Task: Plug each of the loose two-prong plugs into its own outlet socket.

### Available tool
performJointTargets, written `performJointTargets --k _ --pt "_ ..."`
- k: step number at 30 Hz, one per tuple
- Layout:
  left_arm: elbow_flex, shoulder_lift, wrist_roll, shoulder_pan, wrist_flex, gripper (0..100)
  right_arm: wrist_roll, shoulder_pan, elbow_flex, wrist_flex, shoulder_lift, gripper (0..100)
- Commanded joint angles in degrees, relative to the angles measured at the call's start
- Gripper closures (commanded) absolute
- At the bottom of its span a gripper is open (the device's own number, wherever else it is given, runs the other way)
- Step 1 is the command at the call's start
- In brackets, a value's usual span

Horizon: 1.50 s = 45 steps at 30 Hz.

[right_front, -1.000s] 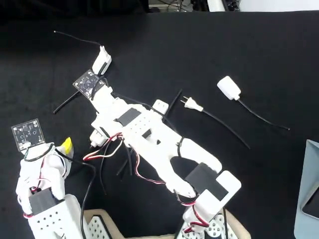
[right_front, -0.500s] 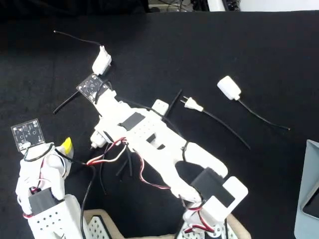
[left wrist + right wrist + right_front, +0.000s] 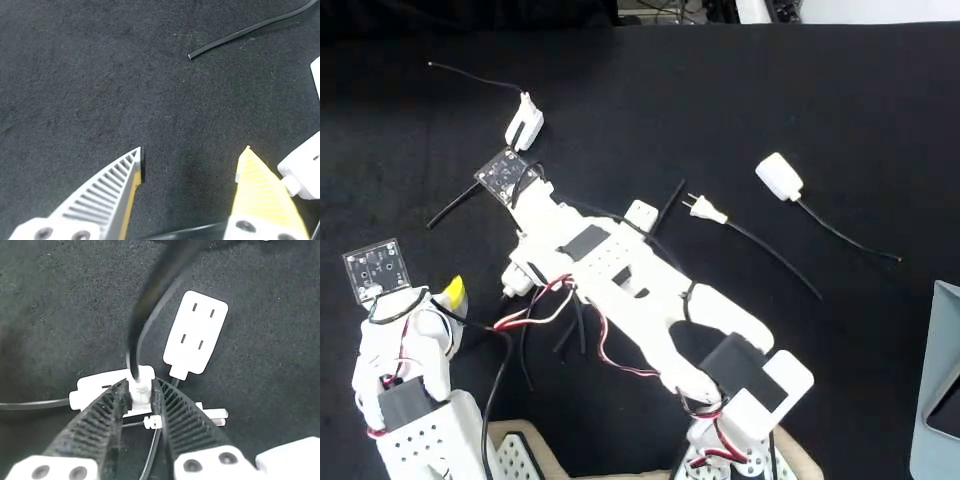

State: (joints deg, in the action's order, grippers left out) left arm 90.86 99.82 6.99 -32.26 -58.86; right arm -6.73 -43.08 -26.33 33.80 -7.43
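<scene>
Right wrist view: the right gripper (image 3: pixel 140 386) is clamped on a white two-prong plug (image 3: pixel 139 374) with a black cord, just beside a four-slot white outlet socket (image 3: pixel 196 335) to its upper right. From above, a second plug (image 3: pixel 705 208) and second outlet (image 3: pixel 779 176) lie apart on open black cloth (image 3: pixel 720 90) to the right. The left gripper (image 3: pixel 193 148), fingers spread, hovers at the near left.

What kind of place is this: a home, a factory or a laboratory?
Probably a robotics laboratory bench: a white left arm and right arm with bare wires at a black-covered table, where a loose plug and an outlet socket lie.
</scene>
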Motion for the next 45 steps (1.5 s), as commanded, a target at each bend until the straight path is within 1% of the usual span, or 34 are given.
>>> performJointTargets --k 1,5,7,10,13,16,21,25,34,45 --pt "-0.40 0.53 0.26 -0.57 1.23 70 -4.48 0.97 -1.36 2.55 -0.22 98.7" --pt "-0.40 0.53 0.26 -0.57 1.23 70 -7.12 0.88 -1.36 2.46 -0.48 98.7" --pt "-0.40 0.53 0.26 -0.57 1.23 70 -9.67 0.88 -1.27 2.20 -0.48 98.7" --pt "-0.40 0.53 0.26 -0.57 1.23 70 -14.95 0.88 -2.59 -0.44 -0.57 98.7" --pt "-0.40 0.53 0.26 -0.57 1.23 70 -17.05 0.79 -4.88 -3.52 -0.04 98.7" --pt "-0.31 0.53 0.26 -0.48 1.23 70 -16.44 0.70 -5.05 -2.99 -0.04 98.7" --pt "-0.31 0.53 0.26 -0.48 1.23 70 -5.27 0.70 -2.77 0.97 -0.04 98.7" --pt "-0.31 0.53 0.26 -0.48 1.23 70 -1.05 0.70 -0.84 3.43 -0.57 98.7" --pt "-0.31 0.53 0.26 -0.48 1.32 70 -1.14 0.97 1.80 3.60 -1.36 98.7" --pt "0.31 0.53 0.26 -0.31 1.67 70 -0.88 0.97 -0.57 5.45 11.47 98.7"
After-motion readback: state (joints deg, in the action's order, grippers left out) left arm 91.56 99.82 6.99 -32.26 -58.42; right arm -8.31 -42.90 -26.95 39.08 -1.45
